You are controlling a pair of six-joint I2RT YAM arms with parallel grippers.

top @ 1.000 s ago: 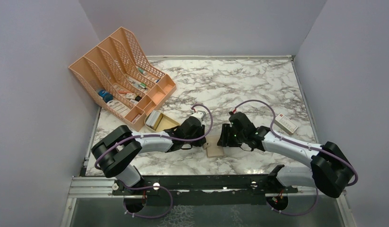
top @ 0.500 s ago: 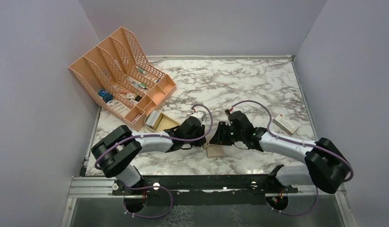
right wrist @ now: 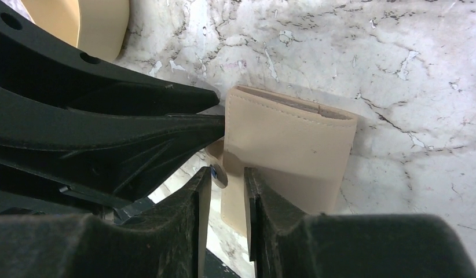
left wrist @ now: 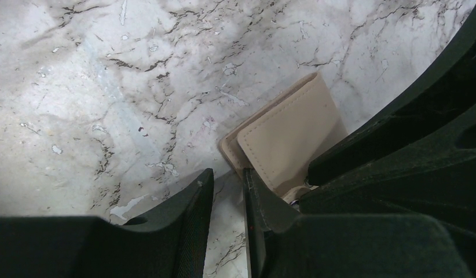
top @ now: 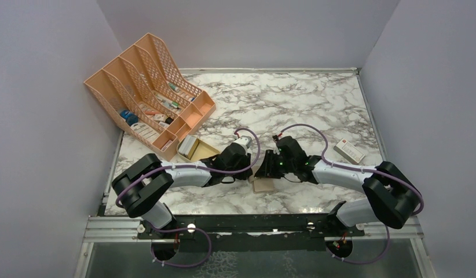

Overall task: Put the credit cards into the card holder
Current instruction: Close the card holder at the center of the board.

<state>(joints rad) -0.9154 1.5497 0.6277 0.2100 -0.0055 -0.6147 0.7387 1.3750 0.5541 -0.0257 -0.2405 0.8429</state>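
The tan card holder (top: 263, 184) lies folded on the marble between both grippers, also seen in the left wrist view (left wrist: 293, 136) and the right wrist view (right wrist: 288, 145). My left gripper (top: 247, 172) stands at its left edge, jaws a little apart with only marble between them (left wrist: 227, 194). My right gripper (top: 263, 169) hangs over the holder's far part, jaws narrowly apart (right wrist: 224, 188), with the snap tab (right wrist: 217, 175) at their tips. Pale grey credit cards (top: 186, 143) rest in the beige dish (top: 204, 152).
An orange mesh file rack (top: 146, 92) stands at the back left with small items in it. A white box with a red mark (top: 348, 151) lies at the right. Grey walls close off three sides.
My right gripper has slid left, close to the left gripper and over the card holder, and its jaws have narrowed. The left arm and the holder have stayed put.
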